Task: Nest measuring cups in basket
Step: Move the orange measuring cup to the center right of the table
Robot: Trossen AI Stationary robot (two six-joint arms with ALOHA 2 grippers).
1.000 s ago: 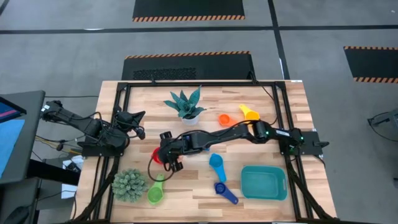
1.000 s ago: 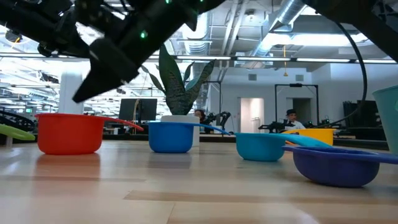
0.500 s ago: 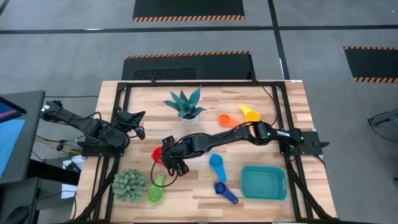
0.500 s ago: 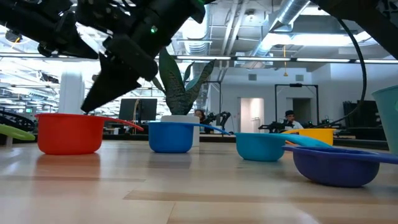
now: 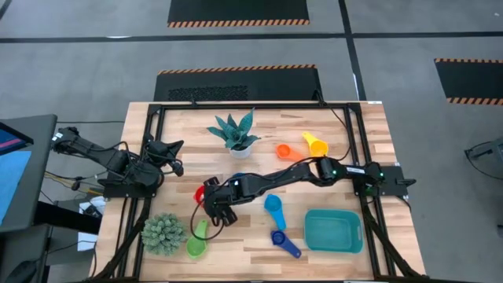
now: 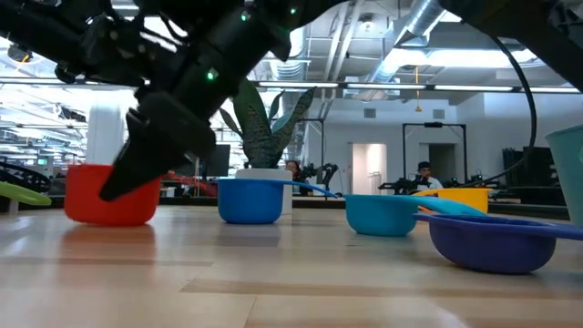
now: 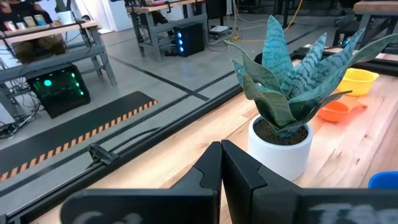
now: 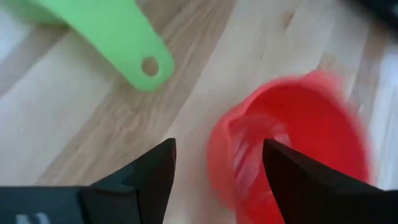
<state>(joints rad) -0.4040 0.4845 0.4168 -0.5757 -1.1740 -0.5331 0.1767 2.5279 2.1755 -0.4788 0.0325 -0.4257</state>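
The red cup (image 5: 198, 193) stands on the table left of centre. My right gripper (image 8: 217, 168) is open and low over it, with the cup's wall (image 8: 219, 149) between its fingers. The green cup (image 5: 195, 245) lies nearer the front, its handle (image 8: 134, 50) pointing toward the red cup. The light blue cup (image 5: 274, 206), dark blue cup (image 5: 284, 242), orange cup (image 5: 284, 150) and yellow cup (image 5: 315, 144) lie to the right. The teal basket (image 5: 332, 230) stands at the front right. My left gripper (image 7: 221, 168) waits shut at the table's left edge. My right gripper straddles the red cup's wall (image 8: 219, 149) on the side facing the green cup. One finger (image 8: 305, 186) is over the bowl and the other (image 8: 146, 171) is outside it. The fingers slant down from above. The cup stands on the table; whether a finger touches it, I cannot tell.
A potted striped plant (image 5: 234, 134) stands at the back centre and a spiky round plant (image 5: 163, 234) at the front left. Another blue cup (image 5: 237, 178) shows partly under my right arm. Bare wood lies between the cups and the basket.
My right gripper has come down from above the red cup until its fingertips are near the table beside the cup. In the low view the red cup has shifted a little toward the blue cups.
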